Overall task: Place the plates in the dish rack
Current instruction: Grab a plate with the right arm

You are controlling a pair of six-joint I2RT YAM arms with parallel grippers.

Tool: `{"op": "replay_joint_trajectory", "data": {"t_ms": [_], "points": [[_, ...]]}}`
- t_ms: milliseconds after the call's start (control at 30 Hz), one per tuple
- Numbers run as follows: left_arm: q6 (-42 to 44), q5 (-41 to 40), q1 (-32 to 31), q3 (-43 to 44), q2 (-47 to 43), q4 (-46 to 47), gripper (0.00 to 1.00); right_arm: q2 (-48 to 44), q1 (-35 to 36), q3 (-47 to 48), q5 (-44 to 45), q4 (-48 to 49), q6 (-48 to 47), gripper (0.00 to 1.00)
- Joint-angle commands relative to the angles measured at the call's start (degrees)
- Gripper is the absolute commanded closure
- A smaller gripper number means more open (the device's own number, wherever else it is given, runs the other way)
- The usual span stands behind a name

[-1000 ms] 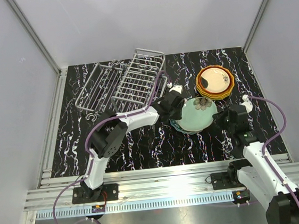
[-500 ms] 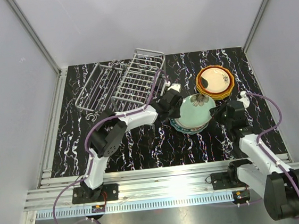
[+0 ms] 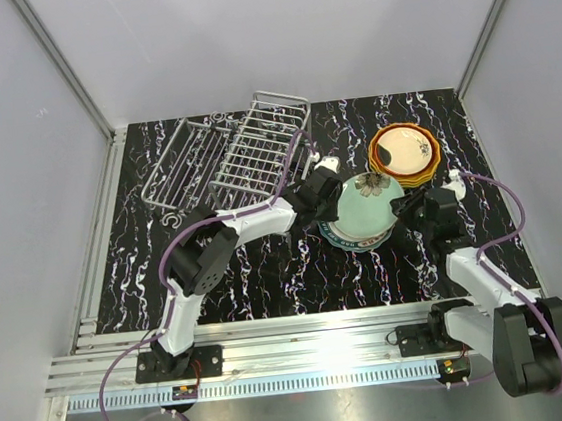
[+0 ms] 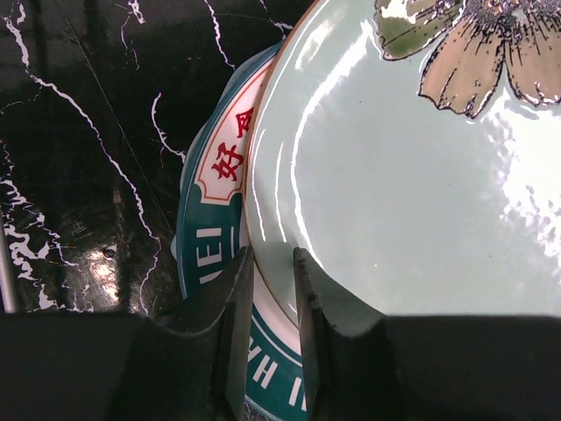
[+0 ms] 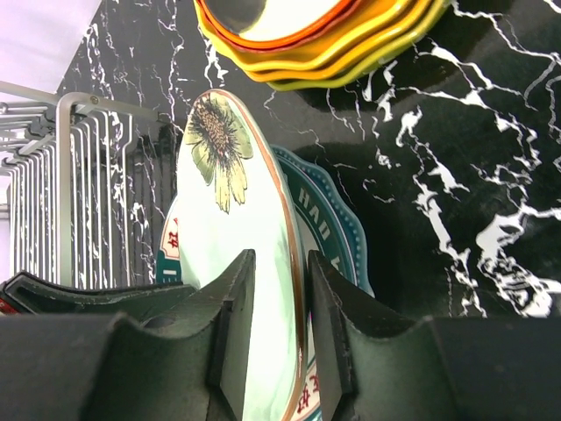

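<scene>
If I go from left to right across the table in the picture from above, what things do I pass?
dish rack → left gripper → green flower plate → stack of orange and yellow plates

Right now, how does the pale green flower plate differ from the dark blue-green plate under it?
The mint green plate is tilted up, its rim pinched by the left gripper. The dark teal plate lies flat on the table, with nothing gripping it. The mint green plate has a painted flower, while the dark teal plate has a cream band with lettering. Both are round plates of similar size.
</scene>
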Motion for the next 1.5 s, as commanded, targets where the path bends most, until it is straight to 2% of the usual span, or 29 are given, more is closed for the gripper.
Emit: {"op": "replay_joint_trajectory", "data": {"t_ms": [0, 267, 533, 700, 967, 1200, 1233, 1467], "points": [[-0.7, 6.9, -1.6, -1.1, 2.1, 2.3, 0.74, 2.2, 1.6, 0.0, -11.2, 8.8, 1.8, 0.63], [0.1, 7.2, -1.6, -1.1, 1.9, 2.2, 0.75, 3.8, 1.6, 0.5, -12.5, 9.9, 0.7, 0.69], [0.8, 7.2, -1.6, -1.1, 0.0, 1.5, 0.74, 3.0, 1.7, 1.0, -12.0, 7.0, -1.3, 0.89], [1.5, 7.3, -1.6, -0.9, -3.7, 0.5, 0.67, -0.2, 1.5, 1.5, -10.0, 3.0, -2.7, 0.99], [2.8, 10.4, -1.3, 1.2, -11.7, -1.5, 0.55, -4.6, 1.6, 1.7, -9.1, -1.6, -3.4, 1.0], [2.7, 15.6, -1.4, 2.2, -18.3, -2.2, 0.55, -7.6, 1.6, 3.0, -8.0, -5.8, -3.5, 1.0], [2.7, 16.3, -1.6, 2.0, -20.0, -2.4, 0.56, -7.9, 1.6, 3.3, -7.8, -6.5, -3.8, 1.0], [5.8, 17.7, -2.7, 3.0, -27.8, -7.3, 0.87, -12.7, 1.6, 7.4, -4.8, -14.2, -6.1, 1.0]]}}
